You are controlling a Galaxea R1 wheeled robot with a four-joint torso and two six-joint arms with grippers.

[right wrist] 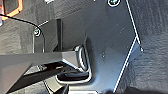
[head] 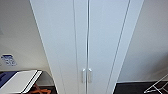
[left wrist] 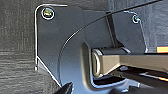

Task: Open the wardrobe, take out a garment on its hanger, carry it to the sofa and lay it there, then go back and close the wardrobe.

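The wardrobe (head: 100,37) stands straight ahead and close in the head view, tall and white. Both of its plain doors are shut. Two slim white handles (head: 86,75) sit side by side at the middle seam, low in the picture. The garment, its hanger and the sofa are hidden from me. Both wrist views look down over my own dark plates onto dark carpet (left wrist: 17,37). The right gripper is open. I cannot make out the state of the left gripper.
A white-topped table (head: 21,81) stands low on the left, with something orange (head: 37,89) beneath its edge. A thin white metal rack (head: 157,86) stands on the dark floor at the lower right. Pale walls flank the wardrobe. An orange frame (right wrist: 12,8) lies on the carpet.
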